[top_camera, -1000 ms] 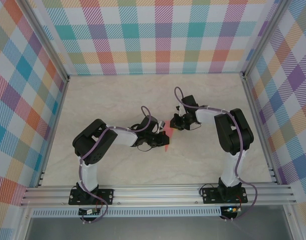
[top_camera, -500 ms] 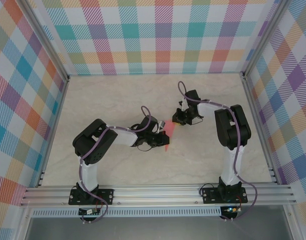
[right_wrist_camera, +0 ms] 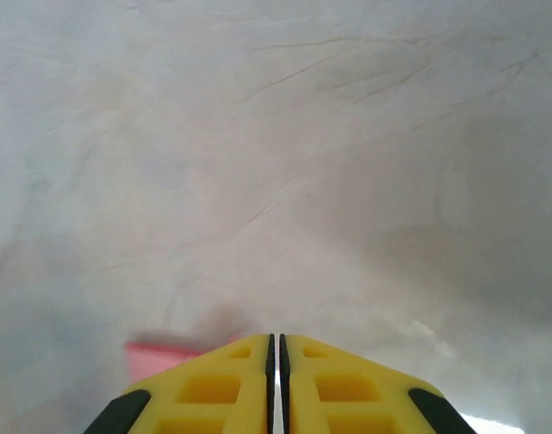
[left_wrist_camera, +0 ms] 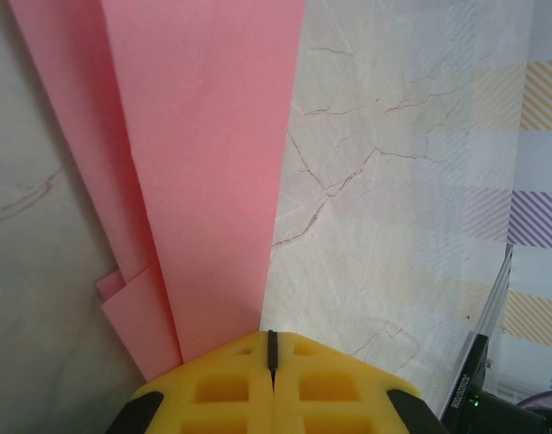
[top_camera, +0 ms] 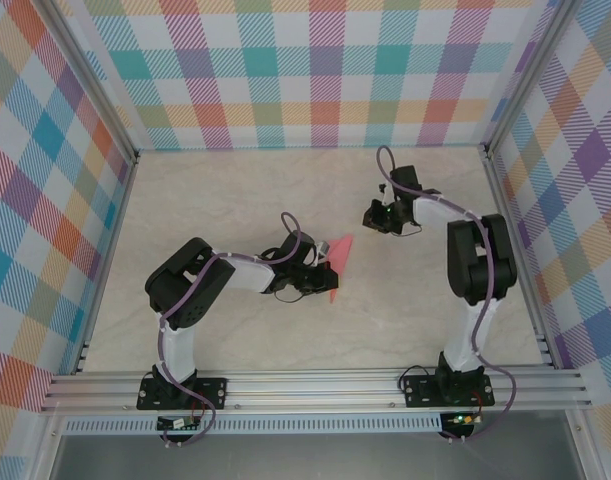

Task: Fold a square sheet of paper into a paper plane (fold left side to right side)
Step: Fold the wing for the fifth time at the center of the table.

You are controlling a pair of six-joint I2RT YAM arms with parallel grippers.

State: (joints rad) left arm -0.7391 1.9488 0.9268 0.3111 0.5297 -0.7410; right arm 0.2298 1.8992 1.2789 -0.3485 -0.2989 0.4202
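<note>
A pale marbled table [top_camera: 235,200] lies inside bright plaid walls [top_camera: 315,70]; near its middle the pink paper [top_camera: 337,255] lies at the tip of the left pincer [top_camera: 320,262]; seen from the left wrist, the paper [left_wrist_camera: 212,163] runs straight ahead of the yellow fingertips as a long narrow strip, with stacked layers stepping out to the left of them and bare table to the right; that looks like a sheet already folded several times, closer to the slim dart than to the square. The left pincer [left_wrist_camera: 272,339] is fully closed, its tips sitting on the near end of the strip; whether the paper is nipped between them or only pressed beneath them I cannot tell; either way the likely purpose is to anchor the layers so they do not spring or slide. The right pincer [top_camera: 375,214] is well apart, beyond and to the right of the paper; from its wrist it [right_wrist_camera: 276,342] shows a hairline slit with nothing in it, only a sliver of pink [right_wrist_camera: 158,348] low beside its left finger; it is drawing up and away from the work.
</note>
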